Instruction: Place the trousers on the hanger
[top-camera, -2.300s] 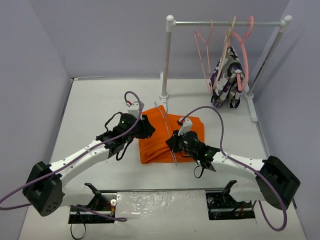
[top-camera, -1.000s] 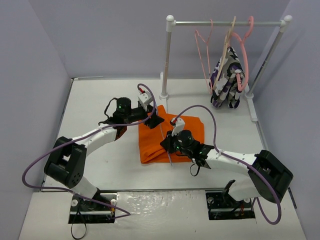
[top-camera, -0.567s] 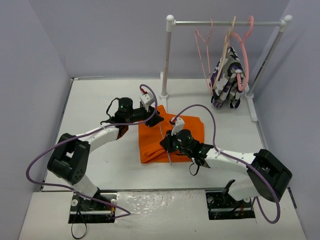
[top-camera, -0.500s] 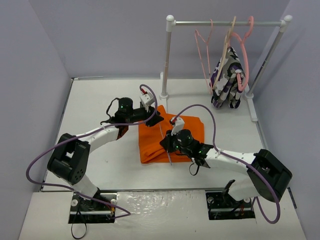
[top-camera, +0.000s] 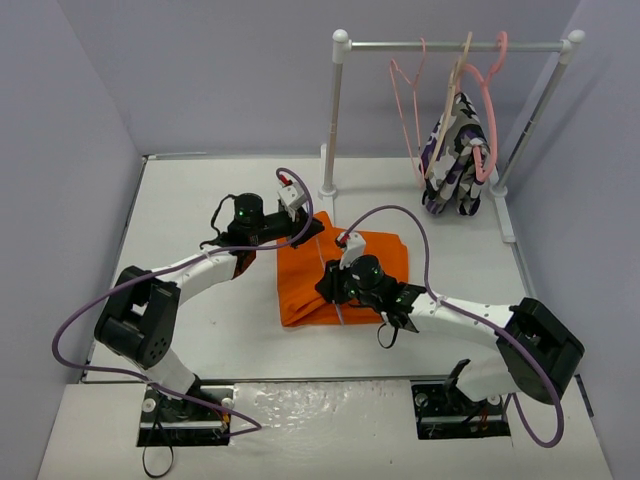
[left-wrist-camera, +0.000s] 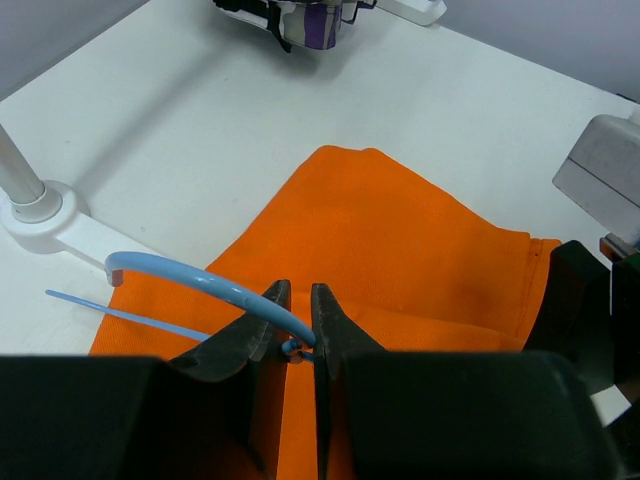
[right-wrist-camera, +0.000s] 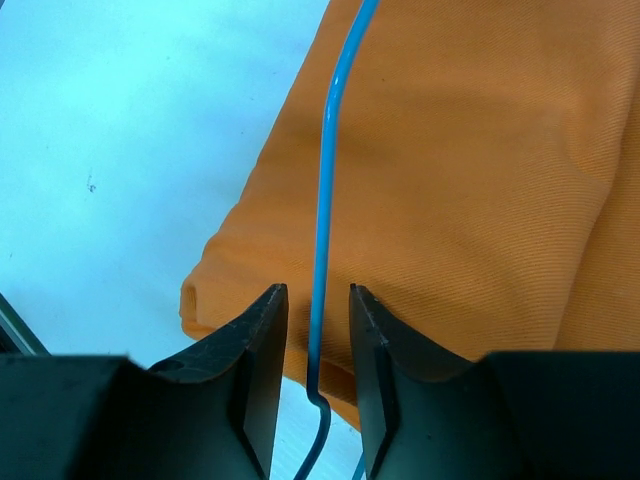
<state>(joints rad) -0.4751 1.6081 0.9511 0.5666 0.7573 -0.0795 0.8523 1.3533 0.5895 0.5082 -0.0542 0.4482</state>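
The trousers are spread out folded on the table, about mid-table and between the two arms, with one edge near the foot of the clothes rack. The hanger is held up above them. In the left wrist view its hook curves up and off to the left over the orange cloth, and one thin shoulder wire sticks out past the cloth's edge over bare table. The bit right below the hook is pinched by the left gripper. The fingers are drawn in almost together and the blue wire is caught between their tips, so that one is clamped on the hanger, pretty clearly.

Lower down, the hanger's wire can be seen in the right wrist view. It runs straight across the trousers, kinks at the fold, then drops past the edge toward the table. The right gripper is parked over that stretch with its fingers apart. The wire passes through the gap with a sliver of daylight on both sides, so nothing is gripped there, it's just straddled.

Further out, at the back right of the top view, a couple of pink hangers and a beige hanger are hung on the rack's rail. A purple, white and black patterned garment is draped from them, well apart from the trousers.
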